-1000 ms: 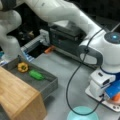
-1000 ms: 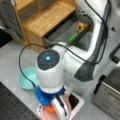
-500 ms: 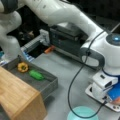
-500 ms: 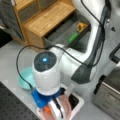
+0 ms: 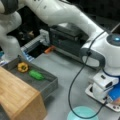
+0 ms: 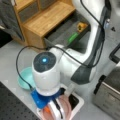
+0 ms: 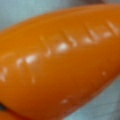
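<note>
An orange carrot [image 7: 60, 62] with shallow ridges fills the whole wrist view, very close to the camera. In a front view my gripper [image 6: 56, 110] points straight down into a white rack [image 6: 77, 102] that holds a pink plate [image 6: 66, 105], and a bit of orange carrot [image 6: 46, 110] shows beside its fingers. In a front view the wrist [image 5: 103, 85] stands over the same white rack [image 5: 91, 92] at the lower right, and the fingertips are hidden behind it.
A teal bowl [image 5: 82, 113] [image 6: 25, 77] lies next to the rack. A grey bin [image 5: 47, 86] holds a green vegetable [image 5: 36, 75] and a yellow piece [image 5: 23, 67]. A wooden shelf [image 6: 45, 20] and a dark appliance [image 5: 67, 40] stand nearby. A black cable [image 5: 75, 82] hangs from the arm.
The arm has shifted very slightly sideways. The bowl, the bin and its contents have not moved.
</note>
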